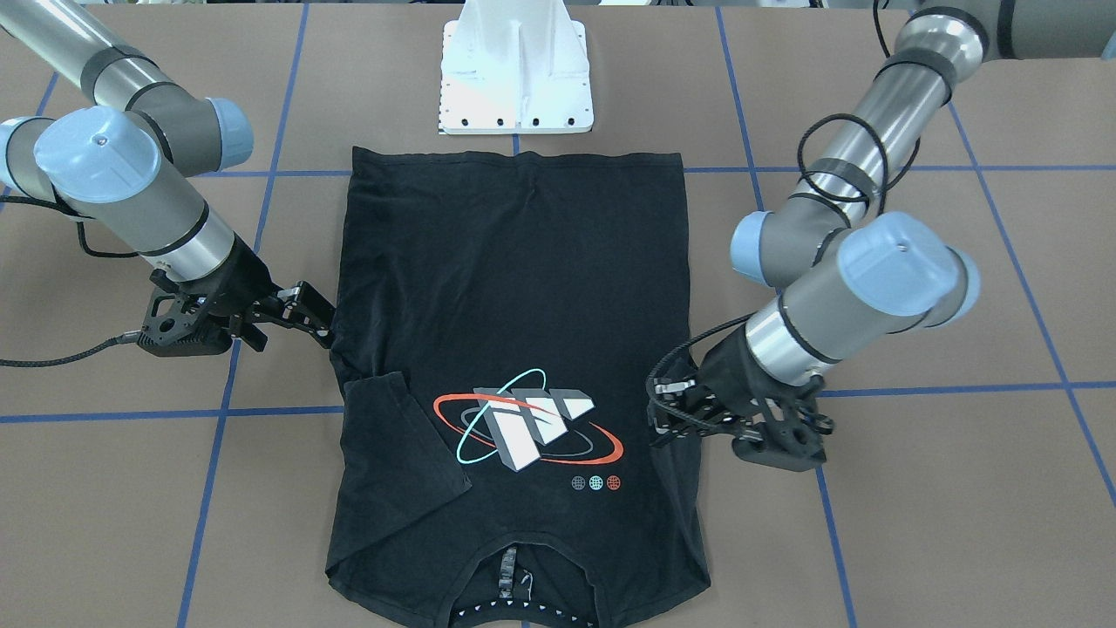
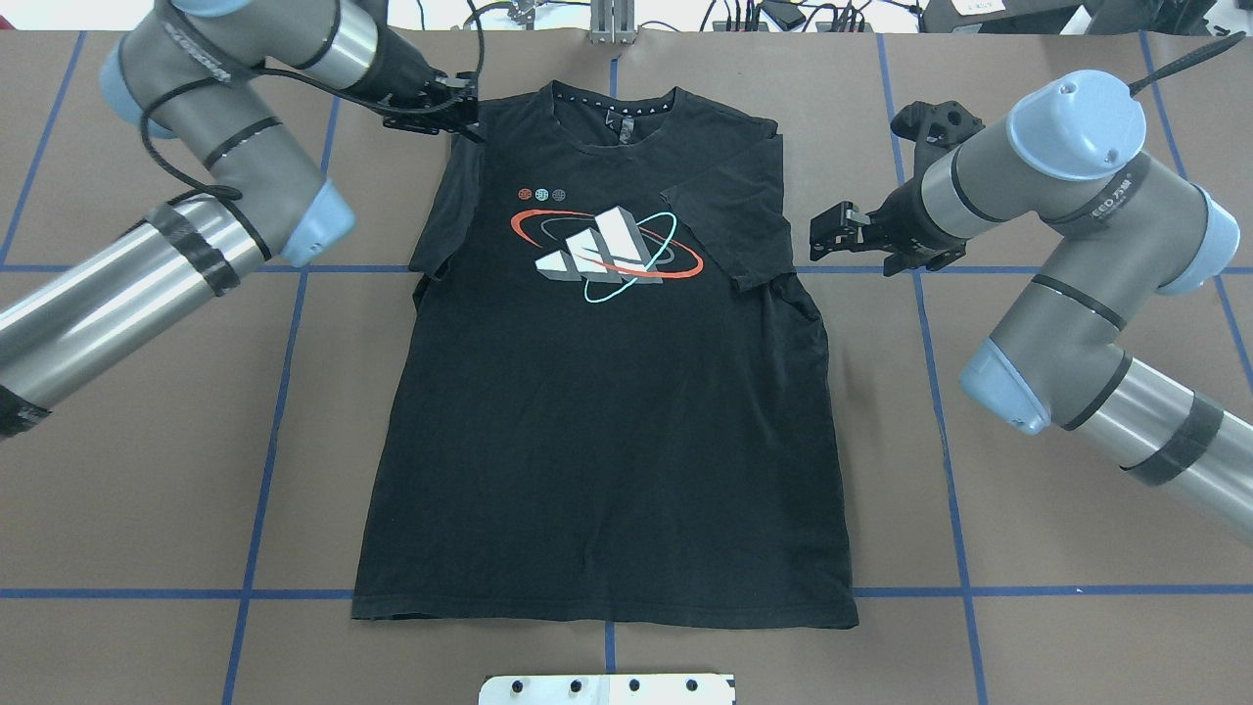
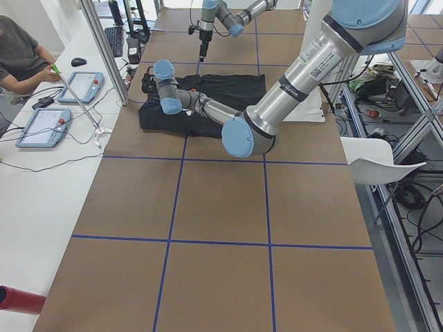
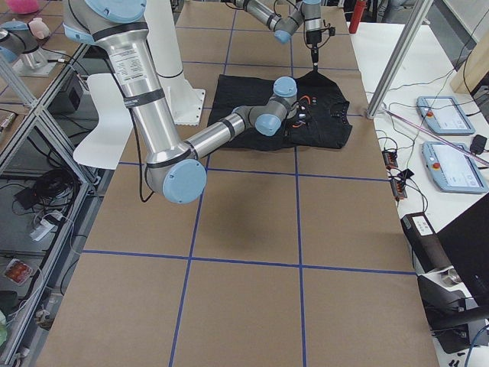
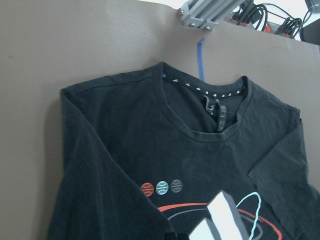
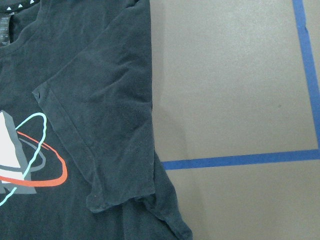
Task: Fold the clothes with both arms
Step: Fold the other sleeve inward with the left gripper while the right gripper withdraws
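Observation:
The black T-shirt [image 1: 523,288] lies flat and logo-up on the brown table [image 2: 979,470], collar away from the robot. The sleeve on my right side [image 2: 729,230] is folded inward over the chest, as the right wrist view [image 6: 95,115] shows. My right gripper [image 2: 814,235] is open and empty, just off the shirt's edge beside that sleeve; it also shows in the front view [image 1: 330,321]. My left gripper [image 2: 468,106] looks open, at the shirt's other shoulder, touching or just over its edge [image 1: 656,414]. The left wrist view shows the collar [image 5: 217,107].
The white pedestal base [image 1: 516,87] stands at the shirt's hem end. Blue tape lines [image 2: 940,411] grid the table. An aluminium frame [image 5: 210,12] stands beyond the collar. An operator [image 3: 21,55] with tablets sits at a side table.

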Robot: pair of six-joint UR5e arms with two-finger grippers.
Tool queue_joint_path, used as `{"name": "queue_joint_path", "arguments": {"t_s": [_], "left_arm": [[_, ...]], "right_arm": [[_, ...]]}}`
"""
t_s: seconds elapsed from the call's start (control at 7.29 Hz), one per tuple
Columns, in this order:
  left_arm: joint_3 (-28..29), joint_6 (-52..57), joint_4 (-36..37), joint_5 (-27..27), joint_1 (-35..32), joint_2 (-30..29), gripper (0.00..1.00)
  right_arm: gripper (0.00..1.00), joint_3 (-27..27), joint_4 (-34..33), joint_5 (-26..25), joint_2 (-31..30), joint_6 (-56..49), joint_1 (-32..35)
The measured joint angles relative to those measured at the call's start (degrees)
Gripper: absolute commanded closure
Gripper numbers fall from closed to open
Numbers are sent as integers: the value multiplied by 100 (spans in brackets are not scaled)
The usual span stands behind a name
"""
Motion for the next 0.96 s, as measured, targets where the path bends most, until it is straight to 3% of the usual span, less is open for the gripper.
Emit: {"name": "queue_joint_path", "arguments": {"t_s": [0.27, 0.41, 0.55, 0.96], "left_arm": [[315, -100, -22, 499, 177, -243, 100], [401, -119, -35, 651, 216, -286, 31], [446, -131, -40, 723, 233, -320, 8], [56, -222, 11, 647, 256, -282, 2]], "right_arm": [[0, 3, 3, -27, -39, -5, 3], [0, -8, 3, -38, -43, -5, 1], [0, -18, 3, -46, -53, -3, -1], [0, 133, 1, -133, -219, 156, -18]]}}
